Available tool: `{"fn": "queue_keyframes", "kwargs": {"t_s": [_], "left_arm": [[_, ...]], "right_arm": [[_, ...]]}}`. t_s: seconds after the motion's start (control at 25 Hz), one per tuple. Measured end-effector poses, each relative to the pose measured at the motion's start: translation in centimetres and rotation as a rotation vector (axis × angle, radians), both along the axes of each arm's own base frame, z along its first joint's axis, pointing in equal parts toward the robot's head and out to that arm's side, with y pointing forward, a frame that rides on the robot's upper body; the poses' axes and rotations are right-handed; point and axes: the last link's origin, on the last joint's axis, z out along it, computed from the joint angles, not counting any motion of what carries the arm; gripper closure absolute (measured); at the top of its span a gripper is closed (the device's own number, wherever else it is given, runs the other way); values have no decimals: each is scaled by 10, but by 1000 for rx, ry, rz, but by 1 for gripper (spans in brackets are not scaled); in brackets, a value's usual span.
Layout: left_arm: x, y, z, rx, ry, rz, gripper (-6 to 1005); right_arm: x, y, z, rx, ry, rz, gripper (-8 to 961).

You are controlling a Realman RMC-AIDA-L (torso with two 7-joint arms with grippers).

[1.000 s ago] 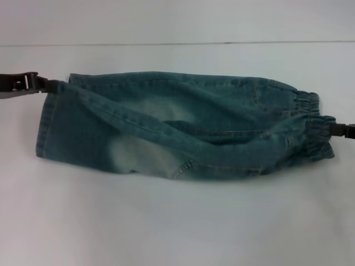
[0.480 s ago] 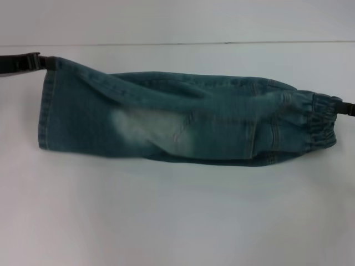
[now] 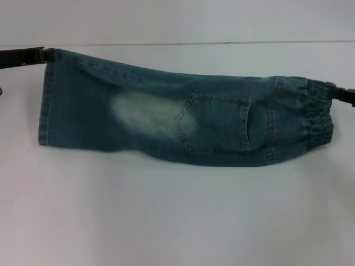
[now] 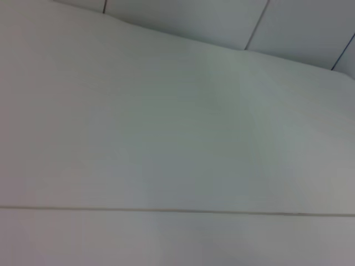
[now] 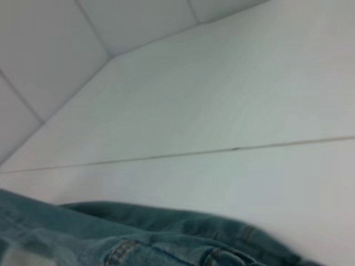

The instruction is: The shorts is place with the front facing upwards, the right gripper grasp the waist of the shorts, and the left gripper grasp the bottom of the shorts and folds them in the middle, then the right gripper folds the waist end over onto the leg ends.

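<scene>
— Where are the shorts [image 3: 183,119]?
— Folded lengthwise into a long strip across the white table [image 3: 177,221], back patch pocket [image 3: 216,124] up, leg ends [image 3: 45,102] at the left, the waist [image 3: 317,113] at the right.
— And the claws?
— The left gripper [image 3: 47,55] pinches the far left hem corner. The right gripper [image 3: 335,93] sits at the far corner of the waistband, apparently clamped on it.

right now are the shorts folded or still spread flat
Folded lengthwise. The shorts form one narrow band, one hem at left, the waist at right, a patch pocket on top.
</scene>
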Motion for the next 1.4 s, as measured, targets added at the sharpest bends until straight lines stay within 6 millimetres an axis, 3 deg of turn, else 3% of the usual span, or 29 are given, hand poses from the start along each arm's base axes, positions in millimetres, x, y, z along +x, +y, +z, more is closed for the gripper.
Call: {"fn": "queue_keyframes", "kwargs": {"t_s": [0.56,1.04,1.28,1.4], "left_arm": [[-3,8,-10,55,90,9,972],[-7,8,-16,33,114,2,945],[-12,5,-19,41,105,25,915],[-16,3,-18,52,108,36,899]], "right_arm": [[2,27,-11,101,-120,-22,940],[1,34,-29,100,-185,-12,941],[3,36,-30,115,-184,-38,897],[3,35,-31,115,-185,-41,765]]}}
